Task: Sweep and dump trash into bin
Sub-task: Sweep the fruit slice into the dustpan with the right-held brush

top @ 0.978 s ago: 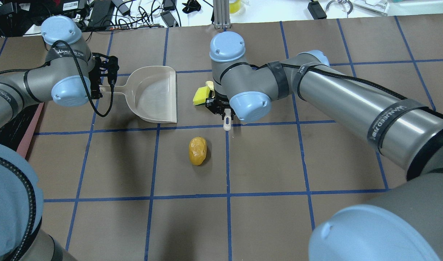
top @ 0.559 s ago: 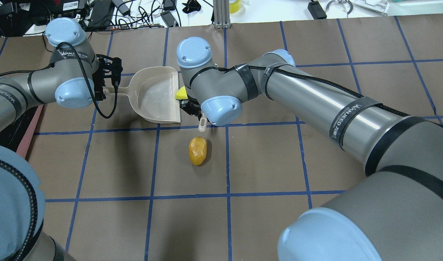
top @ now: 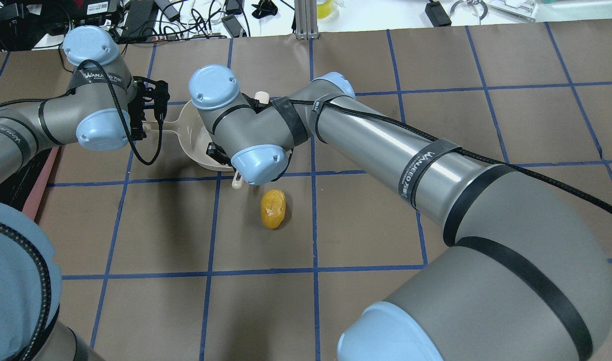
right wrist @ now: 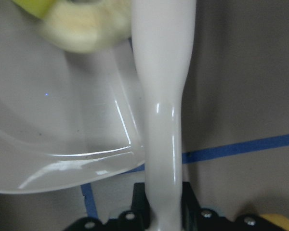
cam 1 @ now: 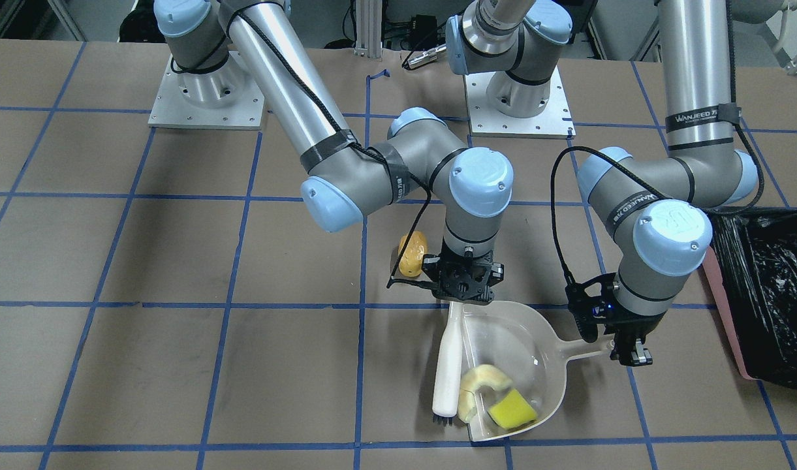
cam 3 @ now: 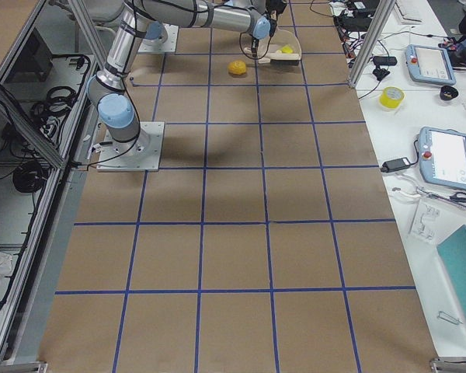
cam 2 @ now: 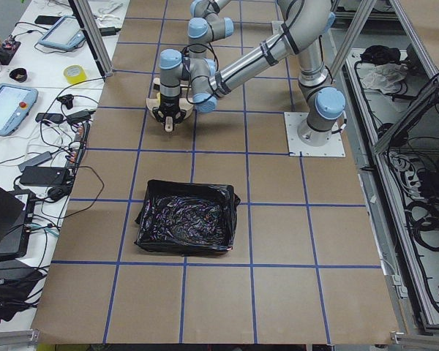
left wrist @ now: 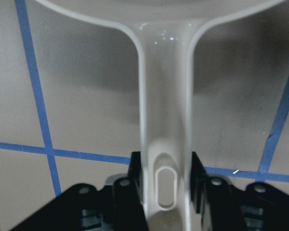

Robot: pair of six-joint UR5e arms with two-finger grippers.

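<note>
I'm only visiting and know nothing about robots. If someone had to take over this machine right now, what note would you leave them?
Left gripper: shut on the dustpan handle.
Right gripper: shut on the white brush, which lies along the pan's open edge.
Done: crescent slice and sponge wedge are inside the dustpan.
Left to do: the potato lump lies on the table outside the pan; sweep it in, then tip the pan into the black-lined bin on the robot's left.

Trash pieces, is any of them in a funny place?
The potato-shaped lump lies alone on the table, outside the dustpan, not yet swept. The crescent slice and sponge wedge already sit inside the dustpan beside the brush. Nothing looks spilled.
</note>
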